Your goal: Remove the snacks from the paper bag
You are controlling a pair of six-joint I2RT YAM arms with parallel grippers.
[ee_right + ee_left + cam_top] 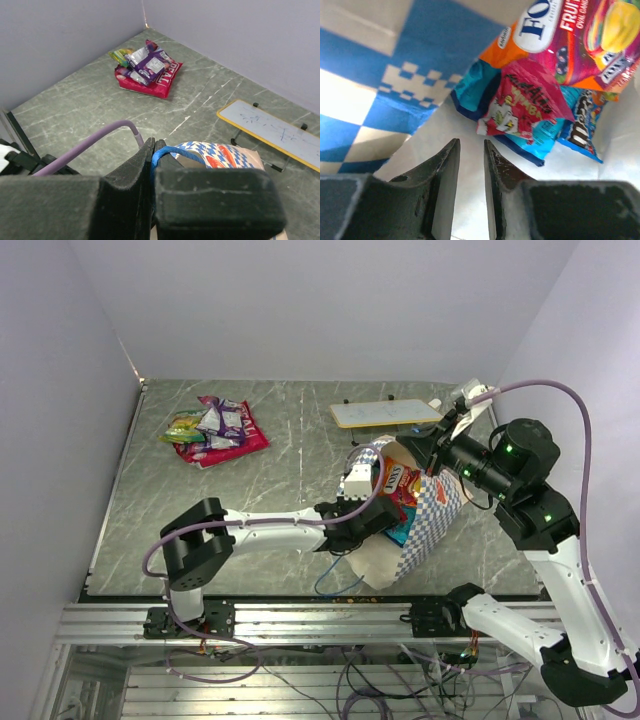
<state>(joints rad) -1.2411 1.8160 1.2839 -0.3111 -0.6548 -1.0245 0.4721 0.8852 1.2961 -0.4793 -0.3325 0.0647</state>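
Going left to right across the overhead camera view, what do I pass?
First the pile of snacks → paper bag → right arm. The cream board overlaps the bag's span, so it is left out.

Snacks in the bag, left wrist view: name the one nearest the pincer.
The pink-red packet, straight ahead of the left pincer; the orange packet and blue packets lie farther off.
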